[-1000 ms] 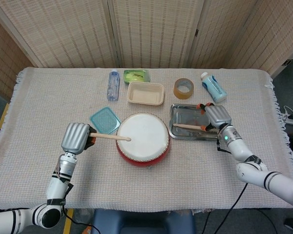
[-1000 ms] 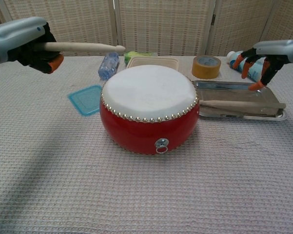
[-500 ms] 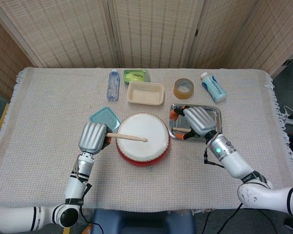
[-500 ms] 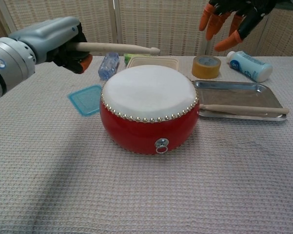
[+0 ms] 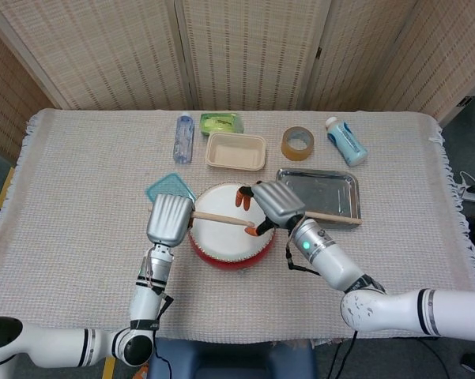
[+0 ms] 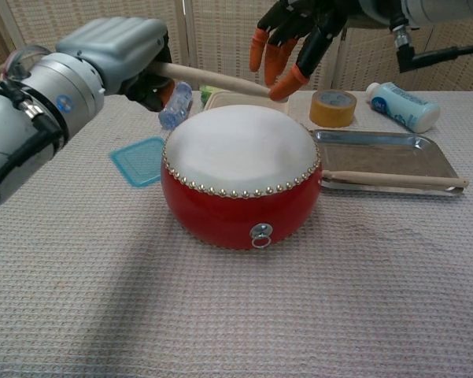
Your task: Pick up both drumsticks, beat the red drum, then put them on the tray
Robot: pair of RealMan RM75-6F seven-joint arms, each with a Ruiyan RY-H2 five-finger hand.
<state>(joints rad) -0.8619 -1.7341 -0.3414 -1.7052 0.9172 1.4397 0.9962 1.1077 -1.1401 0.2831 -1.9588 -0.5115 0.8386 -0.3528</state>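
Up over the red drum, both hands. Left hand above the drum's left rim, fingers wrapped round the handle of a drumstick, stick held level across the white drumhead, tip toward the right. Right hand above the drum's right side, palm down, fingers spread and drooping with their orange tips around the stick's far end; holding nothing, touching the stick or just short of it cannot be told. Both raised clear of the drumhead in the chest view, left hand at upper left, right hand at top centre.

Second drumstick lying along the near edge of the metal tray, just right of the drum, its end sticking out past the tray's right rim. Drum near the middle of the table, slightly toward the front edge.

Just left of the drum and behind the left hand, a blue lid. Along the back edge, left to right: a clear water bottle, a green packet, a cream container, a roll of tape, a white and blue bottle lying down.
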